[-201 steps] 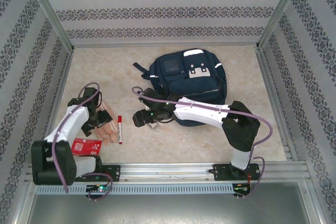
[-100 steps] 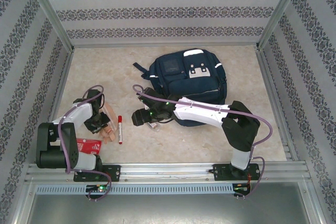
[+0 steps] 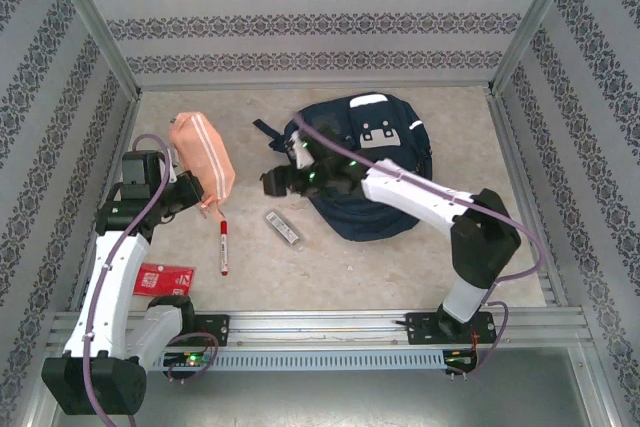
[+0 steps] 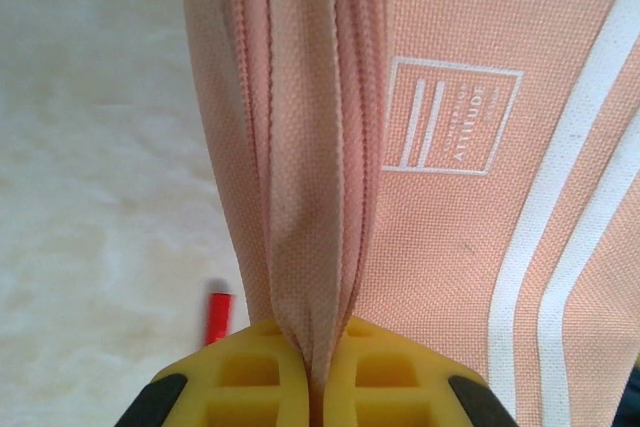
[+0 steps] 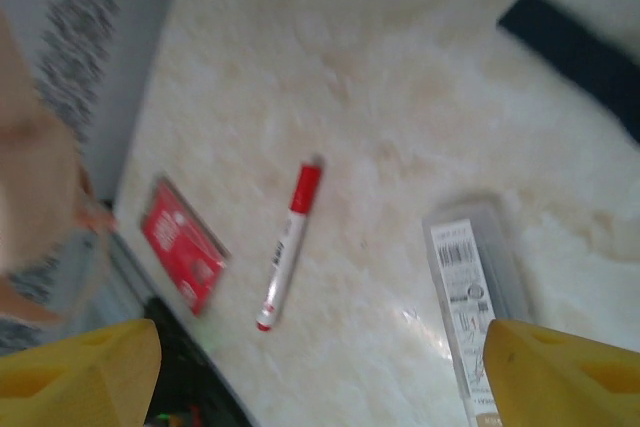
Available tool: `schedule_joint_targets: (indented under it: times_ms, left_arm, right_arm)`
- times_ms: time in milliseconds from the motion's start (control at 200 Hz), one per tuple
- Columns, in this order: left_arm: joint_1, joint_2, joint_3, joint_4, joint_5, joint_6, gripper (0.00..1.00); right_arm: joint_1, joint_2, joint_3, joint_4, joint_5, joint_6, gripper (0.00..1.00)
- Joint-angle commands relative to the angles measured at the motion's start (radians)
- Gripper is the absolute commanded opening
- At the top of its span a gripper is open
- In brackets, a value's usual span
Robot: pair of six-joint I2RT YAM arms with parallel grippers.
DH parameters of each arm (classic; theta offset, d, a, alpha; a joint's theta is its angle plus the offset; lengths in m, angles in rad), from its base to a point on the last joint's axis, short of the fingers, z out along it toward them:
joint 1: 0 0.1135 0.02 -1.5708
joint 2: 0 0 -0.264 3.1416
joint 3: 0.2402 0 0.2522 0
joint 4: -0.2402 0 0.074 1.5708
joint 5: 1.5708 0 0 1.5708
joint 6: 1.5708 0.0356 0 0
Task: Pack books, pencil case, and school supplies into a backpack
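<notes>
left pincer [image 4: 315, 347] now clenched on peach fabric pouch [image 3: 205, 162], raised far-left, right pincer [image 3: 278, 182] released, shifted toward backpack [image 3: 385, 147], clear case [image 3: 284, 228] uncovered

The marker [image 3: 223, 245] lies between packet [image 3: 163, 278] (left) and case [image 3: 284, 229]; backpack [image 3: 400, 147] behind.

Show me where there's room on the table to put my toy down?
Bare table lies between the backpack and the right wall, and along the near edge between the clear case and the right arm's base. The left side is crowded: marker, red packet, and the peach pouch in the left gripper.
</notes>
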Motion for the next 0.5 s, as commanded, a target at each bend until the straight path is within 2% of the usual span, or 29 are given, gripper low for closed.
schedule_joint_targets:
  times_ms: [0, 130, 270, 370, 435, 470, 495]
  left_arm:
    - [-0.039, 0.008, -0.042, 0.087, 0.192, 0.039, 0.00]
    - [-0.188, 0.007, -0.068, 0.139, 0.184, 0.040, 0.00]
    - [-0.346, 0.017, -0.091, 0.211, 0.114, -0.003, 0.00]
    - [-0.424, 0.035, -0.097, 0.261, 0.103, -0.033, 0.00]
    - [-0.467, 0.039, -0.097, 0.291, 0.100, -0.043, 0.00]
    - [-0.487, 0.040, -0.097, 0.304, 0.100, -0.044, 0.00]
    - [-0.502, 0.042, -0.096, 0.313, 0.101, -0.045, 0.00]
  right_arm:
    - [-0.045, -0.082, -0.001, 0.146, -0.165, 0.086, 0.85]
    - [-0.072, -0.128, -0.044, 0.257, -0.162, 0.147, 0.85]
    - [-0.057, -0.105, -0.052, 0.280, -0.135, 0.183, 0.85]
    - [-0.044, -0.089, -0.069, 0.241, -0.056, 0.198, 0.84]
    - [-0.046, -0.085, -0.093, 0.225, -0.008, 0.203, 0.79]
    - [-0.044, -0.086, -0.104, 0.232, -0.005, 0.200, 0.72]
    - [-0.042, -0.086, -0.109, 0.239, -0.010, 0.198, 0.64]
